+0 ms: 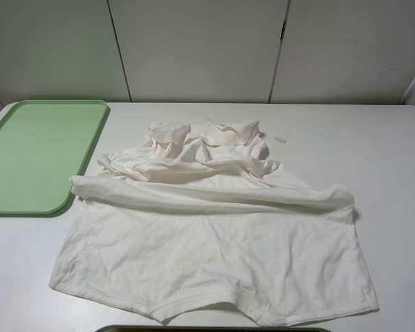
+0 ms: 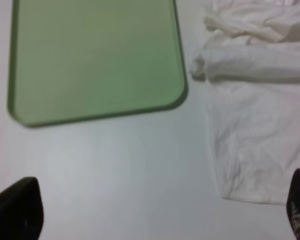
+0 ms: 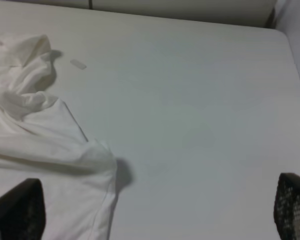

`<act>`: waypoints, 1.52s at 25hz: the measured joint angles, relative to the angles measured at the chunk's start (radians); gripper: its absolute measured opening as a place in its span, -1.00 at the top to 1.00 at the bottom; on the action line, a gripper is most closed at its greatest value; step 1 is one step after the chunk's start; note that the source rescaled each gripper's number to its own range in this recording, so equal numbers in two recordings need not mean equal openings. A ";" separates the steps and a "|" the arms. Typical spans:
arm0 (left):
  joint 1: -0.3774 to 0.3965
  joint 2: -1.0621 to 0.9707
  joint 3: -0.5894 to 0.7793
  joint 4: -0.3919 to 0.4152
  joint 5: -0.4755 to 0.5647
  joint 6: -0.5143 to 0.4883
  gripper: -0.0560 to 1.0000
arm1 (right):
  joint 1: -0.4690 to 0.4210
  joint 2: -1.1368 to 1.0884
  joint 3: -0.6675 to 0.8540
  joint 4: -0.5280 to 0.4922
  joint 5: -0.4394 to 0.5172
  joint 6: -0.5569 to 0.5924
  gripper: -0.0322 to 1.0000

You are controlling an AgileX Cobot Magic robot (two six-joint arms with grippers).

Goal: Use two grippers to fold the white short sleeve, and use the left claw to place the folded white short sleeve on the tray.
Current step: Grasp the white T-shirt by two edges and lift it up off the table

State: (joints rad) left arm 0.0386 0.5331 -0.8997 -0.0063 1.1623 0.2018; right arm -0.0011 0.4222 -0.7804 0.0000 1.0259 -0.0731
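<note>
A white bench (image 1: pixel 380 159) fills the high view, backed by pale wall panels (image 1: pixel 194 48) with dark seams. At far left lies the tray (image 1: pixel 28 159), its left corner cut off by the frame. Just beside it, mid-bench, the white short sleeve (image 1: pixel 214 256) lies spread, its upper half bunched into a folded ridge whose end is close to the tray's rim but apart from it. A small tape strip (image 1: pixel 279 138) sits just right of the collar. A dark edge (image 1: pixel 200 329) below the hem is cut off and hard to make out. The left hand (image 2: pixel 157 215) stands wide, holding nothing; only its fingertips show. The right hand (image 3: pixel 155 210) is likewise wide and empty.
</note>
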 joint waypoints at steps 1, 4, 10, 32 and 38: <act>-0.028 0.038 -0.035 0.000 0.000 0.004 -0.95 | 0.000 0.057 -0.045 0.000 0.001 -0.016 -1.00; -0.160 0.158 -0.137 0.045 0.000 0.020 -0.95 | 0.000 0.189 -0.124 0.013 0.005 -0.051 -1.00; -0.431 0.302 -0.204 0.197 0.002 0.041 -0.95 | 0.139 0.455 -0.242 0.013 0.006 -0.126 -1.00; -0.794 0.819 -0.204 0.245 -0.003 0.180 -0.92 | 0.799 0.973 -0.256 -0.131 -0.041 -0.189 -1.00; -0.794 0.887 -0.204 0.245 -0.004 0.188 -0.90 | 0.799 1.014 -0.256 -0.150 -0.103 -0.285 -1.00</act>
State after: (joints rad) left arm -0.7550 1.4199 -1.1036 0.2384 1.1585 0.3894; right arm 0.7983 1.4364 -1.0366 -0.1503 0.9228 -0.3581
